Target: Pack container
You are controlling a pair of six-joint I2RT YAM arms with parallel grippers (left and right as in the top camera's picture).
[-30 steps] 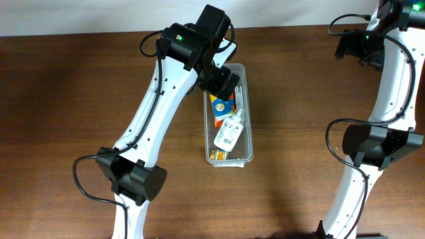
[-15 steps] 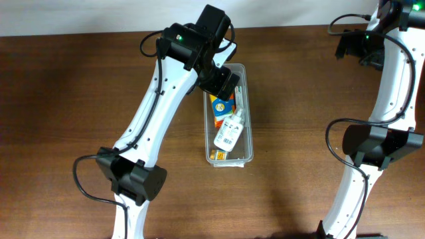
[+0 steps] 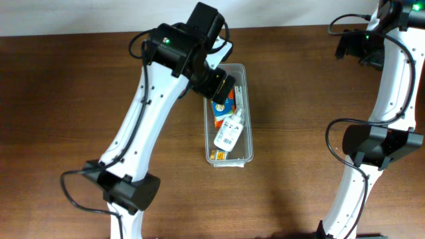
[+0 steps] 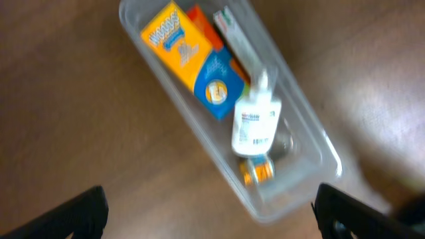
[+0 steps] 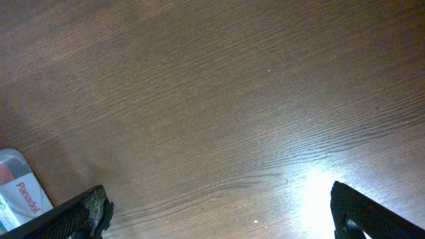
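The container (image 3: pixel 249 136) is a long clear plastic bin lying on the brown table. Inside it are a yellow and blue box (image 3: pixel 222 105), a white bottle (image 3: pixel 230 131) and a small orange item at the near end. The left wrist view, blurred, shows the container (image 4: pixel 302 192) slanting across, with the box (image 4: pixel 189 56) and the bottle (image 4: pixel 255 123) in it. My left gripper (image 3: pixel 218 83) hangs open over the bin's far end, and nothing lies between its fingers (image 4: pixel 212 219). My right gripper (image 3: pixel 358 48) is far off at the back right, open over bare wood (image 5: pixel 222 219).
A white and red Panadol pack (image 5: pixel 23 192) lies at the lower left edge of the right wrist view. The right arm's base and links (image 3: pixel 378 143) stand along the table's right side. The left arm (image 3: pixel 133 133) slants across the table left of the bin.
The left arm has swung a little to the left and its gripper has risen slightly, still over the bin's far end. The right arm and the bin's contents have not moved.
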